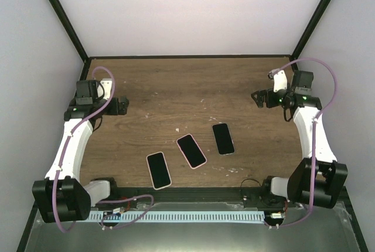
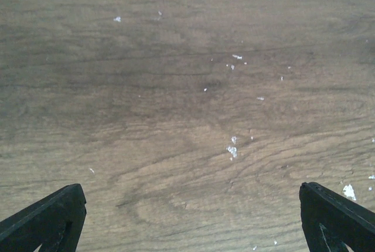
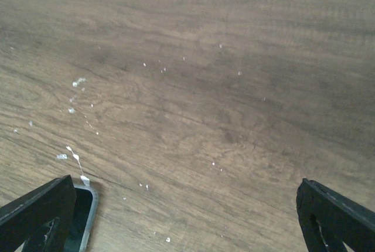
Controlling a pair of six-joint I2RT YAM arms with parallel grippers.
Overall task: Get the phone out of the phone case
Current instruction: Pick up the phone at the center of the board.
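Three phones in cases lie screen up on the wooden table near its front edge: the left one in a pale pink case, the middle one in a pink case, the right one in a grey case. My left gripper is open at the far left, well away from them. My right gripper is open at the far right. In the right wrist view a corner of the grey-cased phone shows behind the left fingertip. The left wrist view shows only bare wood between the fingertips.
White specks are scattered over the wood. A black frame edges the table, with white walls behind. A perforated rail and cables run along the near edge between the arm bases.
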